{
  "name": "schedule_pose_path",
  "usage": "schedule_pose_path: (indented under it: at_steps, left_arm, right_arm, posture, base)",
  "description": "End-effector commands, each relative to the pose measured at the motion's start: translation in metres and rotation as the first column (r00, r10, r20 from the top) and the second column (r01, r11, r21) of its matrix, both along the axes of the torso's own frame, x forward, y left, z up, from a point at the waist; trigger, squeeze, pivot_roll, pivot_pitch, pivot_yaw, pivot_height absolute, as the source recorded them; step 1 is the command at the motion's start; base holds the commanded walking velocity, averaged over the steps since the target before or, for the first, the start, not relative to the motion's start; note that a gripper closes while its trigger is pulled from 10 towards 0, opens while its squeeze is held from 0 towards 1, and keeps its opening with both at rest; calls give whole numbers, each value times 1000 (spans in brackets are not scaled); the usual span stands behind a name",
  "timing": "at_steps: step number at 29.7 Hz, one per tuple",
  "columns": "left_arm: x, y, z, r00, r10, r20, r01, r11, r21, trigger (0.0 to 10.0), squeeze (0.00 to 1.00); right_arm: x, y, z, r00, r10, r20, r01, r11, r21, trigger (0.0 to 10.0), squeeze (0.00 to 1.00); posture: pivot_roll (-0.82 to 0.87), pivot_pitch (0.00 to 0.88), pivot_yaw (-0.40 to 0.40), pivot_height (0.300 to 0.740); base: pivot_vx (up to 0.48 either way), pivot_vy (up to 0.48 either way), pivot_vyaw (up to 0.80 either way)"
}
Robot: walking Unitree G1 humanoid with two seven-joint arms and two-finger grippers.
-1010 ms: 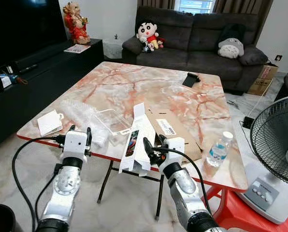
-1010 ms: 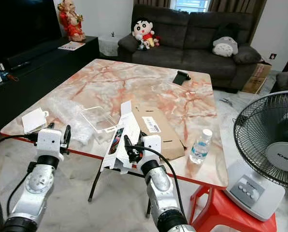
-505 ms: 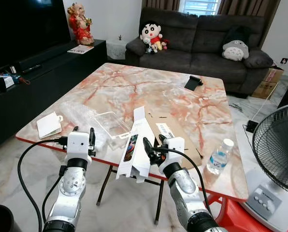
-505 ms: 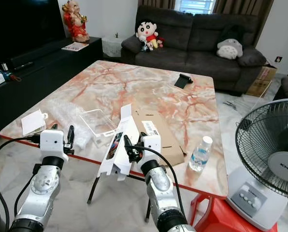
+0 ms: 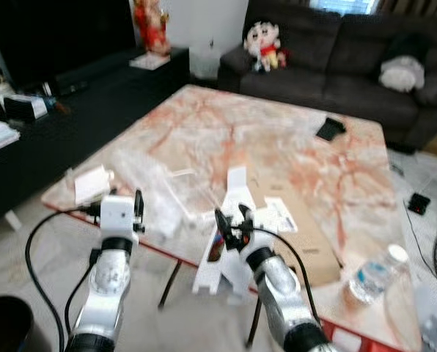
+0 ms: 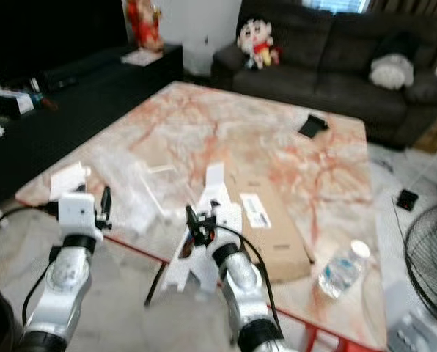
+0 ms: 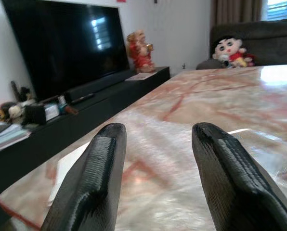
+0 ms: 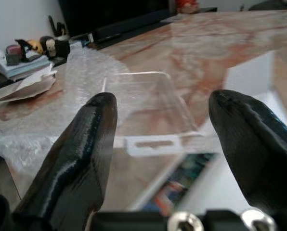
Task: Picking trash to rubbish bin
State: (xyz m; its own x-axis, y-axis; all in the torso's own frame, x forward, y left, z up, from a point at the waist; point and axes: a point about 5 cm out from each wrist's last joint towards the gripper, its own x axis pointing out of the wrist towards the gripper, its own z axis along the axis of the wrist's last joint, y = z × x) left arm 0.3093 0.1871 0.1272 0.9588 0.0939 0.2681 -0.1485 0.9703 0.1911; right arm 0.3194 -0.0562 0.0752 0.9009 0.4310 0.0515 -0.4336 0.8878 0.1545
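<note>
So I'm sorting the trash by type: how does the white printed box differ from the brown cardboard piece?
The white printed box overhangs the table's near edge; the brown cardboard piece lies fully on the marble table. The box is narrow with open flaps, the cardboard broad, flat and labelled. Both are packaging, touching side by side.

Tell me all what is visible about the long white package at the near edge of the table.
The long white package looks like thin opened cardboard, with a flap standing up at its far end and a dark colourful print on one side. It lies slanted across the near edge of the marble table, its near end hanging past the edge. It lies next to a flat brown cardboard piece. The right gripper is above it, open.
</note>
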Motion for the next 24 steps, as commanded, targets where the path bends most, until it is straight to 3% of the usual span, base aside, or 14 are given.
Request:
schedule_pose_path:
  at_steps: [1, 7, 13, 16, 21, 22, 23, 24]
  left_arm:
    - [2, -3, 6, 1000, -6, 26, 6, 1000, -3, 10000, 0]
    - [1, -3, 8, 999, -8, 35, 8, 1000, -4, 10000, 0]
    - [0, -6, 12, 998, -40, 49, 39, 999, 13, 10000, 0]
    - [0, -11, 16, 995, -88, 44, 85, 994, 66, 10000, 0]
    - [-6, -19, 18, 984, -179, 0, 173, 952, 252, 10000, 8]
    - [-9, -19, 18, 981, -192, -6, 187, 945, 269, 10000, 804]
    - [-9, -19, 18, 981, -192, -6, 187, 945, 269, 10000, 804]
    - [-10, -18, 18, 981, -193, -18, 190, 941, 279, 10000, 1000]
  right_arm:
    - [2, 2, 6, 1000, -3, 22, 2, 1000, 15, 10000, 0]
    - [1, 3, 5, 1000, 0, 20, 0, 1000, 15, 10000, 0]
    - [1, 3, 5, 1000, 1, 18, -2, 1000, 16, 10000, 0]
    - [1, 3, 4, 1000, 0, 17, -1, 1000, 18, 10000, 0]
    - [0, 3, 3, 1000, 1, 13, -1, 1000, 20, 10000, 0]
    - [0, 3, 3, 1000, 1, 12, -1, 1000, 20, 10000, 0]
    - [0, 3, 3, 1000, 1, 12, -1, 1000, 20, 10000, 0]
    - [0, 3, 3, 1000, 1, 12, -2, 1000, 20, 10000, 0]
  posture:
    - [71, 5, -55, 740]
    - [70, 6, -54, 740]
    - [71, 8, -52, 740]
    - [73, 7, -52, 740]
    - [77, 10, -50, 740]
    - [77, 10, -50, 740]
    - [77, 10, -50, 740]
    - [77, 10, -50, 740]
  base:
    - [330, 0, 0]
    - [304, 0, 0]
    - [0, 0, 0]
    - [0, 0, 0]
    - [0, 0, 0]
    - [0, 0, 0]
    - [0, 0, 0]
    - [0, 0, 0]
